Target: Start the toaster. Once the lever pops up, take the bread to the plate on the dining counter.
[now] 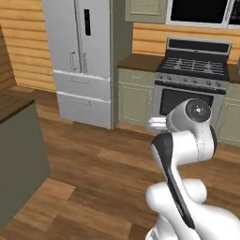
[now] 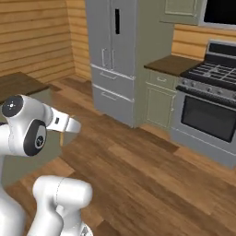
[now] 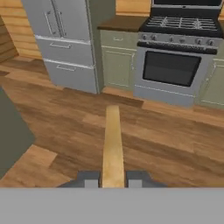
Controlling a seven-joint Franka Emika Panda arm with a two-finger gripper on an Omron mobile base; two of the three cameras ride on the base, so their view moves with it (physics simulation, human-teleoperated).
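Floor [image 3: 175,140]: brown wood planks lay below and ahead of the claw, running up to the appliances.
Refrigerator [image 3: 61,39]: a tall grey unit with two upper doors and two drawers stood well ahead of the claw and to its left in the hand view.
Range [image 3: 179,57]: a steel stove with black burner grates and a dark oven window stood well ahead of the claw and to its right in the hand view.
Base cabinet [image 3: 116,61]: a sage-green unit with a dark brown top sat between refrigerator and range, straight ahead of the claw and well apart from it.
Dining worktop [image 1: 14,140]: a dark brown wood slab on sage-green side panels lay to the left of the claw, well apart from it in the left base view; its top surface showed little from this angle.
Arm [image 1: 187,140]: the white arm with dark joints rose behind the claw in both base views.
Bread [image 3: 113,148]: one tan slice was seen edge-on, upright between the fingers, projecting forward from the claw above the floor; in the right base view its edge showed just beyond the hand.
Claw [image 3: 113,179]: closed on the bread, one dark finger [image 3: 89,178] touching each face of the slice.
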